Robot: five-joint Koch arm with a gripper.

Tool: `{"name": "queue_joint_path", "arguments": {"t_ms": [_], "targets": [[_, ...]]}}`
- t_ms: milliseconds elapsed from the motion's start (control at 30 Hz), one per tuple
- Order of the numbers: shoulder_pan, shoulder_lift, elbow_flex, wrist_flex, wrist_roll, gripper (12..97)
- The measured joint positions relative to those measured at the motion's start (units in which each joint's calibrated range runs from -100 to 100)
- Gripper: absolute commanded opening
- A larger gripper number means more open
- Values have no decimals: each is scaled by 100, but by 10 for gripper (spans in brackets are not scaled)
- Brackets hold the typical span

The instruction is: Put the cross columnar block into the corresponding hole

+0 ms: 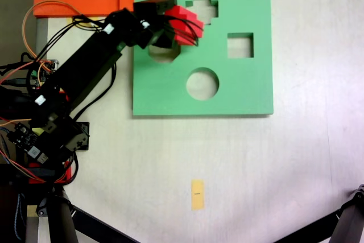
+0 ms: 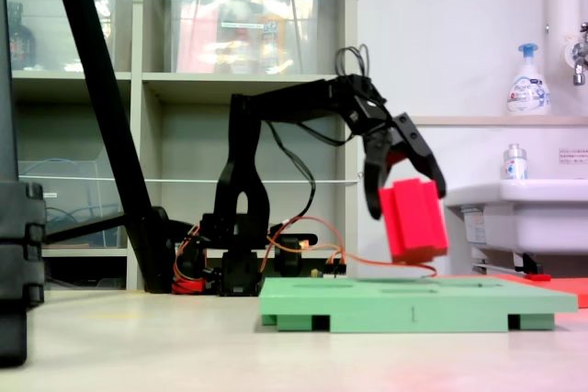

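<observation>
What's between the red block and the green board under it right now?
Nothing but air: in a fixed view the red block, gripped by the fingers, hangs tilted above the green board with a clear gap below its bottom edge.

No legible text anywhere. Small yellow tag (image 1: 197, 194) on the tabletop (image 1: 284, 163) nr its bottom edge in a fixed view: has a faint mark, too small to read. Pump bottle (image 2: 527, 80) on the ledge at right in a fixed view carries a label, blurred. White label (image 2: 475, 225) on the sink (image 2: 524, 213) front and a sign (image 2: 573, 159) on the wall behind: print too fine to make out. Shelf bins (image 2: 243, 20): colours only, no words readable.
</observation>
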Motion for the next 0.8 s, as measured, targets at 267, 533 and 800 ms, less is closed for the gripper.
{"name": "queue_joint_path", "arguments": {"t_ms": [267, 533, 800], "targets": [[147, 1231, 1156, 196, 15, 472], [171, 1382, 1156, 196, 20, 472], [171, 1751, 1156, 196, 15, 479]]}}
